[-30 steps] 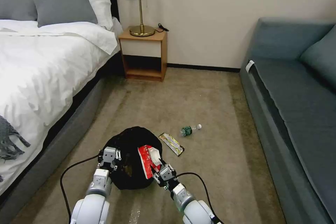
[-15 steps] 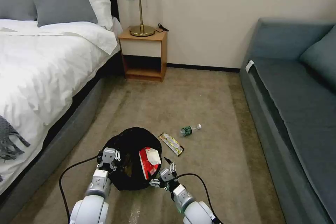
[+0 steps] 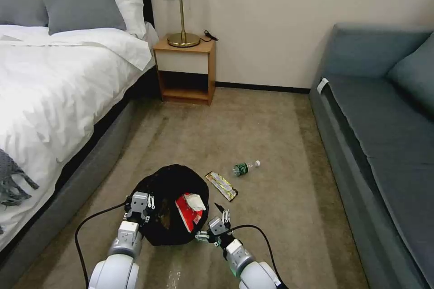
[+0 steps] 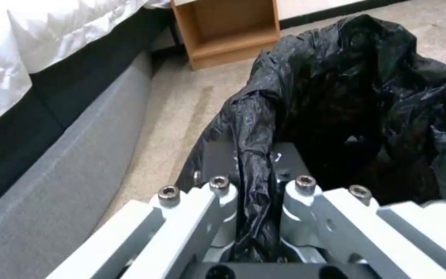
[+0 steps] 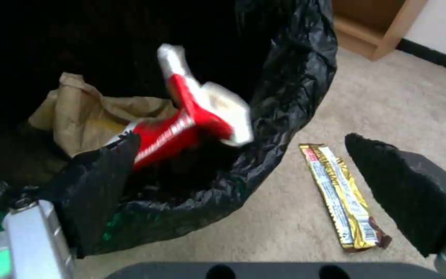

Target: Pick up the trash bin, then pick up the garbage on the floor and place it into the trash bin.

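The trash bin [image 3: 169, 189], lined with a crinkly black bag, hangs just above the floor [image 3: 271, 144]. My left gripper [image 3: 138, 202] is shut on its rim, and the left wrist view has the bag's edge [image 4: 254, 128] pinched between the fingers. Beside the bin's right side my right gripper [image 3: 209, 222] stands open with nothing in it. A red-and-white wrapper [image 3: 188, 206] [image 5: 182, 124] drops inside the bin over tan crumpled paper [image 5: 78, 112]. On the carpet lie a yellow-black snack wrapper [image 3: 221, 186] [image 5: 339, 193] and a clear bottle with a green label [image 3: 244, 168].
A bed [image 3: 54, 90] runs along the left, and a grey-blue sofa [image 3: 384, 135] along the right. A wooden nightstand [image 3: 185, 72] with a lamp [image 3: 181, 4] stands at the far wall. Open carpet lies between the bed and the sofa.
My right gripper opened, let go of the red-and-white wrapper and drew back from the bin. The wrapper sank lower into the bin. The left gripper kept its hold.
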Robot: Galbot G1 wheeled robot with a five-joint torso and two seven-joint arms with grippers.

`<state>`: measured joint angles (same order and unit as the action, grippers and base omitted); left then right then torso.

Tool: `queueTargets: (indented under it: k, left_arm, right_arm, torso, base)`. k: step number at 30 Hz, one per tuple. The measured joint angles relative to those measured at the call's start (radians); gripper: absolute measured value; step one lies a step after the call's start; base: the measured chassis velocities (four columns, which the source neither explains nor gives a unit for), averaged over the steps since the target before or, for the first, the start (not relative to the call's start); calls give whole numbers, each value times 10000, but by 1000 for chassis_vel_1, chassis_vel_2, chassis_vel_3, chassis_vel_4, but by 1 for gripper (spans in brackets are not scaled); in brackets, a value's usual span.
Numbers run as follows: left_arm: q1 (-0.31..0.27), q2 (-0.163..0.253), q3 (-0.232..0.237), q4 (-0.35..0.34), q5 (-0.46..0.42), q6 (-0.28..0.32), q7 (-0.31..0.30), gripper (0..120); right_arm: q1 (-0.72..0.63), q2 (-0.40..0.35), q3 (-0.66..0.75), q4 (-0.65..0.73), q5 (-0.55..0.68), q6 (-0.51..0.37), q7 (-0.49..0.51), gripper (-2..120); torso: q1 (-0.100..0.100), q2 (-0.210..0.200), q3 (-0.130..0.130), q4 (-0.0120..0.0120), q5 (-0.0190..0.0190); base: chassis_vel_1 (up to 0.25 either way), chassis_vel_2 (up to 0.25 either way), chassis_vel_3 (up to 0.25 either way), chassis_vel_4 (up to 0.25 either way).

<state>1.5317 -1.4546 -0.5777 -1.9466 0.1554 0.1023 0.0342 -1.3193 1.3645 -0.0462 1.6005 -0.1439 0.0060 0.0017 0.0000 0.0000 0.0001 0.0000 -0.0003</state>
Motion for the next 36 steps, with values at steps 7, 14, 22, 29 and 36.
queueTargets:
  k: [7,14,22,29,36]
  left_arm:
    - [48,10,-31,-10,1,-20,29,5]
    - [43,44,-84,-30,-7,-27,39,5]
    - [49,90,-164,-88,-204,-27,39,5]
    - [86,129,-230,-177,-249,-26,29,5]
    - [94,144,-296,-222,-260,-17,26,5]
  right_arm:
    - [-60,18,52,46,40,0,23,100]
    - [-91,43,122,230,118,-17,53,100]
    - [23,147,220,413,354,-109,54,100]
    - [288,258,353,549,725,-318,68,100]
    - [540,246,461,566,894,-419,92,100]
  torso:
    - [0,0,-1,0,-1]
    - [0,0,0,-10,1]
    - [0,0,0,-6,12]
    - [0,0,0,-1,20]
    - [0,0,-1,-1,9]
  base:
    - [0,0,0,0]
    - [0,0,0,0]
    - [0,0,0,0]
    - [0,0,0,0]
    - [0,0,0,0]
